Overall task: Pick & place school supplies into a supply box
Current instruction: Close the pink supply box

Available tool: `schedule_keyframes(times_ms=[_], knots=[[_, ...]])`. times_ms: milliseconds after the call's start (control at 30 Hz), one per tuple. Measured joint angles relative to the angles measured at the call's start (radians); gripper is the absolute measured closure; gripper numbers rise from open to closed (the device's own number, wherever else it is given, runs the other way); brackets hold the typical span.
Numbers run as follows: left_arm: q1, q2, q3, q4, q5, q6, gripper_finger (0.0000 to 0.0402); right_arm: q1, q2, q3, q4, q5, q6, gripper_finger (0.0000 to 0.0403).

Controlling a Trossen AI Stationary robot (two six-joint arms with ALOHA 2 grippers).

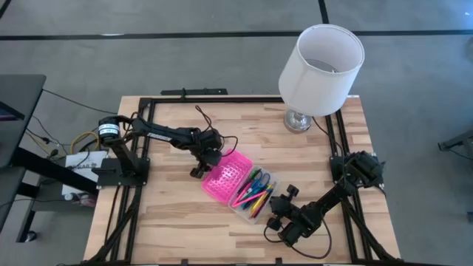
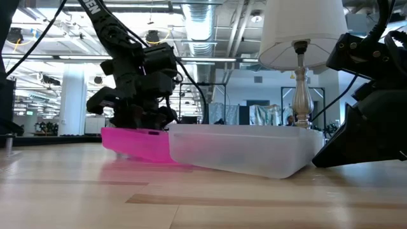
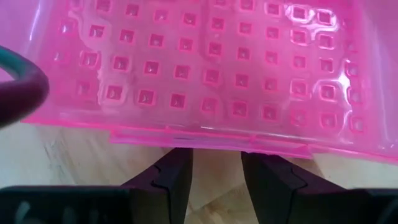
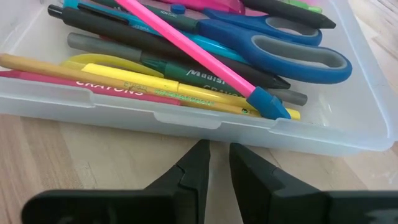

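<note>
**At mid-table: case lying open, supplies inside**

Near the table's centre, slightly toward the front edge: supply box (image 1: 255, 198), clear tray holding the school supplies (image 1: 253, 191). Inside, seen from the right wrist: blue-handled scissors (image 4: 273, 38), pink pencil (image 4: 186, 43) lying across the pile, yellow crayon (image 4: 155, 84), dark pens beneath. Pink lid (image 1: 226, 176) folded out flat beside the tray, toward the left arm. Just off the lid's outer edge: left gripper (image 1: 198, 170), fingers (image 3: 171, 180) slightly apart, holding nothing. Just beside the tray's front wall: right gripper (image 1: 275, 219), fingertips nearly together, a narrow gap between, holding nothing. Bare wood open along the table (image 1: 170, 236) front and left side. Far right corner taken by a white lamp (image 1: 319, 63).
</note>
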Motion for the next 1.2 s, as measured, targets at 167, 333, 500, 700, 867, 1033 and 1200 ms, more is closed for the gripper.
schedule_keyframes(times_ms=[167,333,500,700,867,1033,1200], knots=[[-0.002,-0.032,0.0,-0.015,-0.002,0.004,0.0269,0.0,0.0,0.0,0.0,0.0,0.0,0.034],[-0.002,-0.06,0.0,-0.028,-0.011,0.005,0.0269,0.0,0.0,0.0,0.0,0.0,0.0,0.034],[-0.003,-0.103,0.002,-0.04,-0.022,0.005,0.0269,0.0,0.0,0.0,0.0,0.0,0.0,0.034],[-0.01,-0.159,0.003,-0.041,-0.042,0.005,0.0269,0.0,0.0,0.0,0.0,-0.001,0.0,0.034],[-0.031,-0.193,0.005,-0.053,-0.088,0.005,0.0269,0.0,0.0,0.0,0.0,-0.001,-0.002,0.034],[-0.046,-0.198,0.005,-0.06,-0.104,0.006,0.0269,0.0,0.0,0.0,0.0,-0.002,-0.008,0.034],[-0.053,-0.198,0.005,-0.059,-0.134,0.006,0.0269,0.0,0.0,0.001,-0.002,-0.01,-0.015,0.034]])
